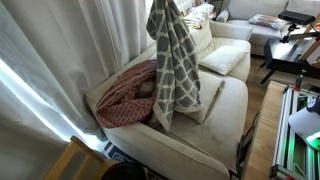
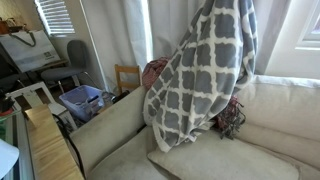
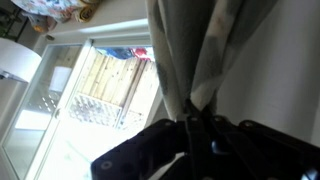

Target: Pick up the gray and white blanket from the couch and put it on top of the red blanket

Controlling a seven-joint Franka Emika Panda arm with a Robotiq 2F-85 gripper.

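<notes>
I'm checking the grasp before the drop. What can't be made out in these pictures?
- The gripper: beyond the top edge in both exterior views; dark and blurred in the wrist view.
- The red blanket: mostly hidden behind the hanging gray and white blanket in an exterior view.

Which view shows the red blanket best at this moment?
An exterior view: the red blanket lies bunched at the end of the couch, almost whole. In an exterior view, the hanging gray and white blanket hides all but its edges. The wrist view shows no clear trace of it, just fabric held in the pincer.
</notes>
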